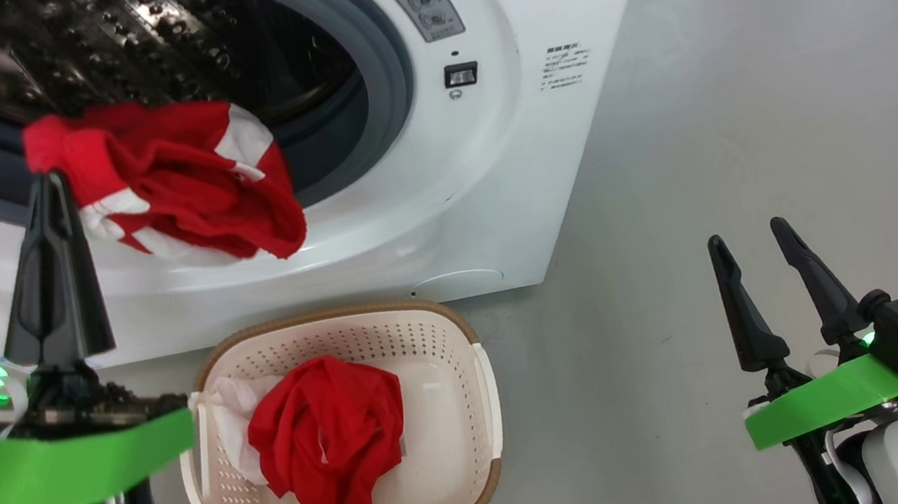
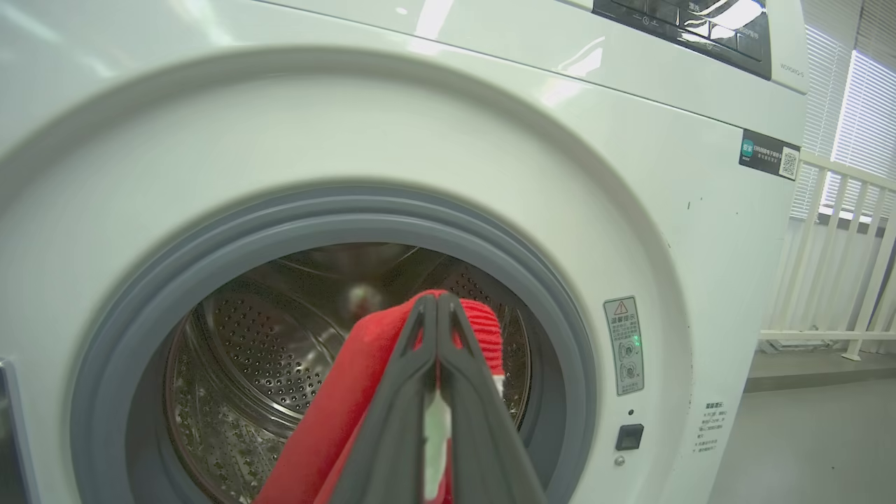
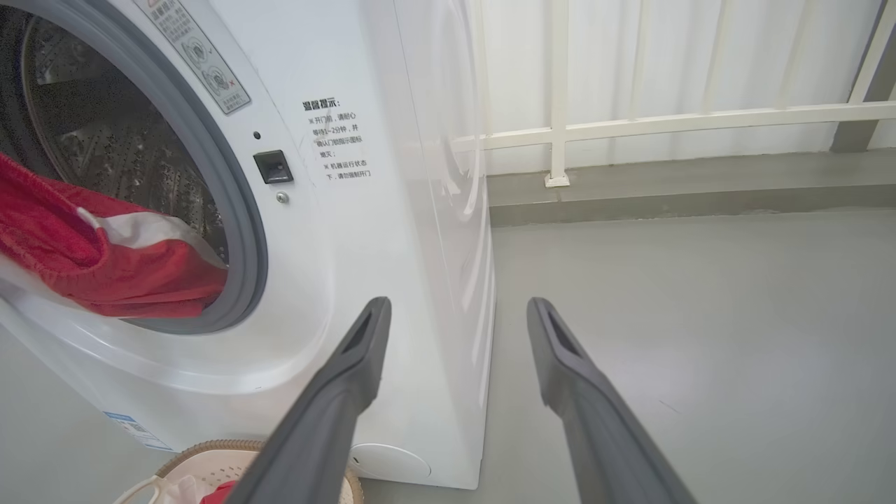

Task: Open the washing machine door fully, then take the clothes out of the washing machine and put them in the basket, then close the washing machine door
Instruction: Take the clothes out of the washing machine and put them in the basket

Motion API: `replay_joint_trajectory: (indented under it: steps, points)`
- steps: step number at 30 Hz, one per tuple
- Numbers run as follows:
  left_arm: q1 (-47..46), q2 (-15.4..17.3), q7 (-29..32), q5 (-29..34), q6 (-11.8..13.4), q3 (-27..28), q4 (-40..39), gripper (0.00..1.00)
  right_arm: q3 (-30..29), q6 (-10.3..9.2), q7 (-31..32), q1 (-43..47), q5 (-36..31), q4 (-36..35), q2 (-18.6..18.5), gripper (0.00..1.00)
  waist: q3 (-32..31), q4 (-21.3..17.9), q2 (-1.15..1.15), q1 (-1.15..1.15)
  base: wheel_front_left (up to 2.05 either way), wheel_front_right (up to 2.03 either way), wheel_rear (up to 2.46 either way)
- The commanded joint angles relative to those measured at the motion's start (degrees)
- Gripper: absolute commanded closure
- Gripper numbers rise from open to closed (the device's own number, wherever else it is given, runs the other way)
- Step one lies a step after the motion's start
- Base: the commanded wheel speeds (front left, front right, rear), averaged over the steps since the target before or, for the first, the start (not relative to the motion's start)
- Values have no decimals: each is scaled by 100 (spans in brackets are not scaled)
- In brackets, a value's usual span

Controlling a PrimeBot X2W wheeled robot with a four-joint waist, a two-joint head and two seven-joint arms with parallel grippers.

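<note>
Unloading is under way: the left hand [image 1: 52, 183] is clenching a red-and-white garment [image 1: 181, 198], which is hanging over the rim of the washing machine [image 1: 506, 161], just above the basket [image 1: 338, 317] holding 1 red bundle [image 1: 327, 443]. The right hand [image 1: 743, 234] is waiting released, well apart. Next, the garment is probably needing lowering over the basket, then releasing.

We see a white washing machine [image 1: 510, 194] with a grey rubber ring [image 1: 393, 72] and a silvery drum [image 1: 95, 39] dotted with holes. At the machine's mouth the garment [image 1: 180, 190] is red with white stripes. Before the machine the basket [image 1: 391, 335] is cream, peppered with small holes, its rim [image 1: 338, 314] brown, perhaps woven-patterned. In it lie clothes [image 1: 327, 443], red over white. Beside the machine the floor [image 1: 776, 79] is plain grey.
</note>
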Motion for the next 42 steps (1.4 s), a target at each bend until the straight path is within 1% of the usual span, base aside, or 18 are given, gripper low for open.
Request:
replay_joint_trajectory:
  steps: [1,4,8,11,18,27,33,42]
  points:
    - [93,87,-27,102,-32,180,-326,100,127,35,-36,43,-50,-158,2,0,27,16,0,0,0,0,0]
    - [273,28,-27,147,-32,131,-498,100,123,35,-36,31,-54,-165,2,0,63,37,0,0,0,0,0]
    - [518,-22,-27,149,-32,6,-241,100,180,35,-36,-1,-49,-153,2,0,105,23,0,0,0,0,0]
    - [683,-44,-27,187,-32,-93,102,100,220,35,-36,-29,-33,-150,2,0,145,2,0,0,0,0,0]
    - [752,-67,-27,183,-32,-218,1347,100,302,35,-36,-128,-11,-140,2,0,314,-54,0,0,0,0,0]
    - [403,59,-27,308,-32,-538,3020,100,374,35,-36,-250,-2,-173,2,0,575,-152,0,0,0,0,0]
    - [-71,180,-27,381,-32,-664,4043,100,419,35,-36,-352,23,-220,2,0,880,-202,0,0,0,0,0]
    - [-962,392,-27,439,-32,-865,5200,100,451,35,-36,-604,80,-323,2,0,1449,-307,0,0,0,0,0]
